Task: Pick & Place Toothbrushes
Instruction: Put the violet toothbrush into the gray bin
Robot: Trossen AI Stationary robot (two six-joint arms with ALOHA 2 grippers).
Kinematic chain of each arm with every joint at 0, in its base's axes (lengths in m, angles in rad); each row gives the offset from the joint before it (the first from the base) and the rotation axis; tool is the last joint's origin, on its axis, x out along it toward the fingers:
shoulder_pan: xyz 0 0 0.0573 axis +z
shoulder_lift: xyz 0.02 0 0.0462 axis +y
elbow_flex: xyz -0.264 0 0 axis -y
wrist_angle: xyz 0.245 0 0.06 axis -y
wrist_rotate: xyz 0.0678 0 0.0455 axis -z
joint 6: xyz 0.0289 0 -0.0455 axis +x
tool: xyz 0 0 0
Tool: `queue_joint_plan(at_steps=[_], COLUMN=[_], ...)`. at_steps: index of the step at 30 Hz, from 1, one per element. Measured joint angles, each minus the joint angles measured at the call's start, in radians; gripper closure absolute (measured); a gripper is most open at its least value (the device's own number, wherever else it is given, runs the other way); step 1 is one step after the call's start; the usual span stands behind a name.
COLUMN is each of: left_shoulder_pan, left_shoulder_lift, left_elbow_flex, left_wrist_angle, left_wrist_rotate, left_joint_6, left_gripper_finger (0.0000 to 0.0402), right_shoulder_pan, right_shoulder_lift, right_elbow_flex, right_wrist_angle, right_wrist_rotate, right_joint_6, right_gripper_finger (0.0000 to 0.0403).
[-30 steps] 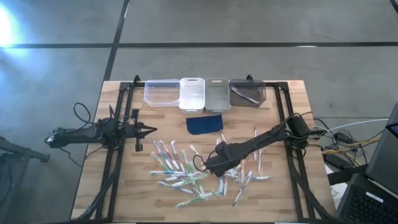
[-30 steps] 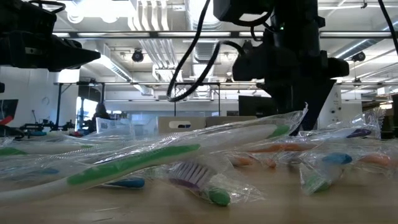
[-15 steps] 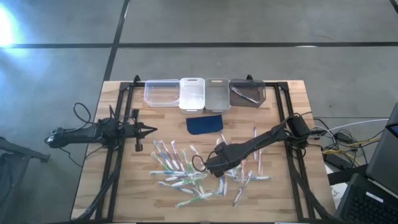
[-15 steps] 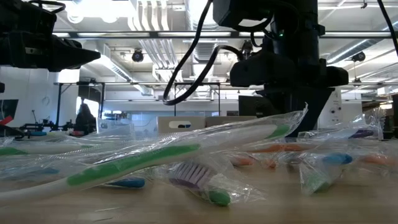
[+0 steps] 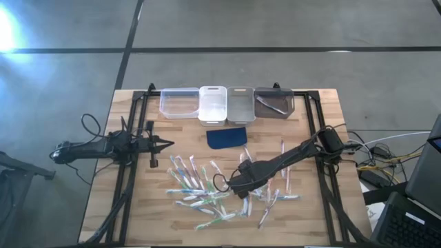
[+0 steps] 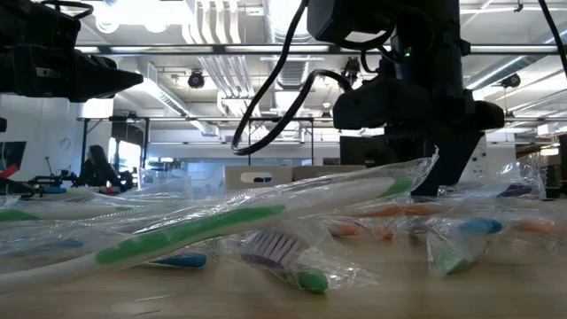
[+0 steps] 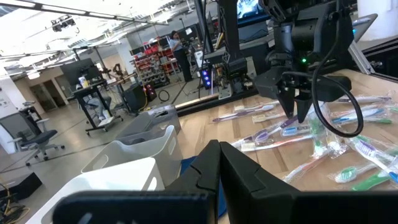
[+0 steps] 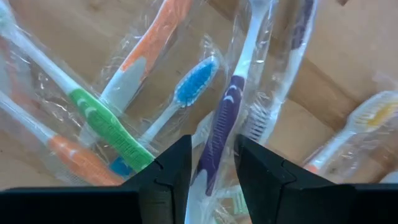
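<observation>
Right claw (image 5: 242,195) hanging low over the toothbrushes (image 5: 207,189) scattered on the worktop (image 5: 138,207).
From above, the left claw (image 5: 167,143) is waiting off to the side, its tips together, while four bins (image 5: 226,103) are sitting along the far edge by a blue pad (image 5: 226,137). At worktop height, wrapped brushes are lying in front. Through the right wrist, the fingers (image 8: 168,171) are standing apart on either side of a purple brush (image 8: 219,134), not gripping it.

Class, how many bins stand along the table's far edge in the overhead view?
4, side by side: clear bin, white bin, grey bin, dark bin. None appears hidden.
</observation>
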Motion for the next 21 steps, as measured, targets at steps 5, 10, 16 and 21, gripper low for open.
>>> queue_joint_plan(at_steps=[5,10,16,21], left_shoulder_pan=[0.0,0.0,0.0,0.0], left_shoulder_lift=[0.0,0.0,0.0,0.0], left_elbow_flex=[0.0,0.0,0.0,0.0], left_wrist_angle=[0.0,0.0,0.0,0.0], left_wrist_rotate=[0.0,0.0,0.0,0.0], left_joint_6=[0.0,0.0,0.0,0.0], left_gripper_finger=[0.039,0.039,0.039,0.039], right_shoulder_pan=[0.001,0.001,0.001,0.001], right_shoulder_lift=[0.0,0.0,0.0,0.0], right_elbow_flex=[-0.029,-0.033,-0.033,-0.029], right_wrist_angle=[0.04,0.043,0.046,0.045], right_wrist_rotate=[0.0,0.001,0.003,0.003], right_joint_6=[-0.002,-0.013,-0.025,-0.031], right_gripper_finger=[0.03,0.0319,0.0352,0.0377])
